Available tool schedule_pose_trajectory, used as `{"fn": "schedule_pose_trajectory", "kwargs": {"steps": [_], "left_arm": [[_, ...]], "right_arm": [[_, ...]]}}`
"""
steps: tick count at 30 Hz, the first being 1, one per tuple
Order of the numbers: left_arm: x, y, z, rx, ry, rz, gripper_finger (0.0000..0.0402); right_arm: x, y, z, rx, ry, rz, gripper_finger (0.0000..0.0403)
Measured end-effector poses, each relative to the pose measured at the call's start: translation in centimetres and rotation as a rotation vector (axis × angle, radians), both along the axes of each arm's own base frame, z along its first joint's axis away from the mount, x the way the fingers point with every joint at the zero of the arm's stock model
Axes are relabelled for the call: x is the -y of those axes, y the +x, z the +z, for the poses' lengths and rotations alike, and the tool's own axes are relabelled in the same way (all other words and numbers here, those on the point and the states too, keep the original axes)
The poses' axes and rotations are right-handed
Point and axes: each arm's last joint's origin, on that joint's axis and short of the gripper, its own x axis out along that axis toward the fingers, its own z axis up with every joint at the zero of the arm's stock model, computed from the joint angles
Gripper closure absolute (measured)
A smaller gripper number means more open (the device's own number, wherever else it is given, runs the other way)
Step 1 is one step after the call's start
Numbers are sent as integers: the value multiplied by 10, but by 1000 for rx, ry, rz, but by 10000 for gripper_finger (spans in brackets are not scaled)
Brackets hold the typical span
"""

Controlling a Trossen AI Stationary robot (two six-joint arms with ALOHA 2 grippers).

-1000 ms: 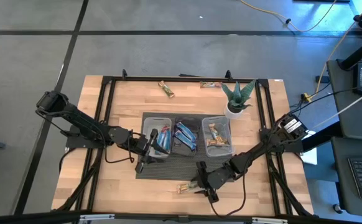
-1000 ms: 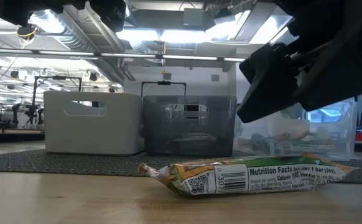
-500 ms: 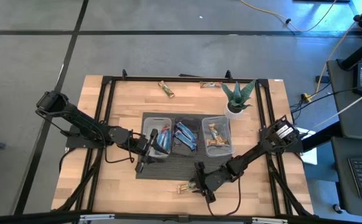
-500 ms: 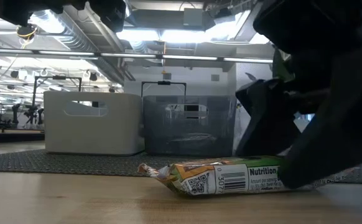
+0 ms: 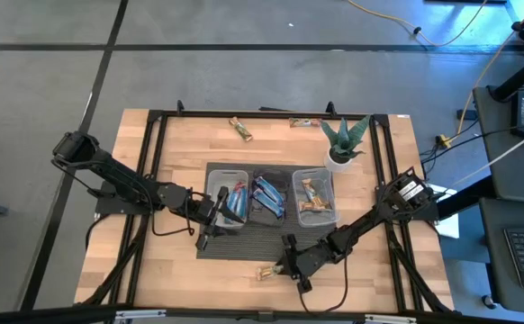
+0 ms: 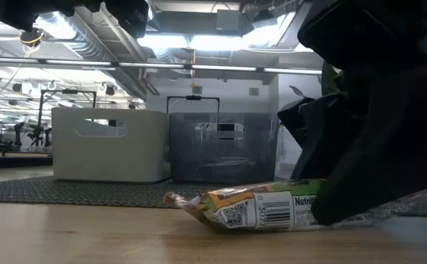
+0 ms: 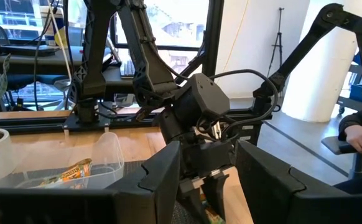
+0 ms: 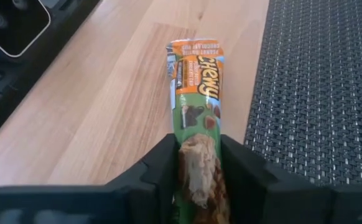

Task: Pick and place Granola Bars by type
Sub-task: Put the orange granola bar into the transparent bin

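Now I have my right hand (image 8: 196, 163) clenched on the green granola bar (image 8: 196, 106) lying on the bare wood counter (image 5: 176, 261) beside the dark mat (image 8: 318, 81), while farther off my left hand (image 5: 210, 216) hovers part-open over the left bin (image 5: 215, 171).

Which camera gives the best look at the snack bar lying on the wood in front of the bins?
The right wrist view: the granola bar fills the picture, its green-and-orange wrapper clear between the right end effector. The low view shows its side and label. The high view shows a speck; the left wrist view barely shows it.
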Motion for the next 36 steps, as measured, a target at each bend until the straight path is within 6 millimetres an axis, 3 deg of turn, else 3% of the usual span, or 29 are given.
{"fn": "schedule_pose_trajectory", "kwargs": {"steps": [11, 18, 22, 30, 36], "left_arm": [[0, 0, 0, -1, 1, 0, 253], [0, 0, 0, -2, 1, 0, 253], [0, 0, 0, -2, 1, 0, 253], [0, 0, 0, -2, 0, 0, 253], [0, 0, 0, -2, 1, 0, 253]], "right_arm": [[0, 0, 4, 7, 4, 1, 311], [1, -1, 22, 51, 7, 19, 312], [5, -5, 44, 56, 27, -6, 312], [36, -37, 103, 28, -62, -330, 312], [68, -75, 121, -50, -148, -704, 312]]}}
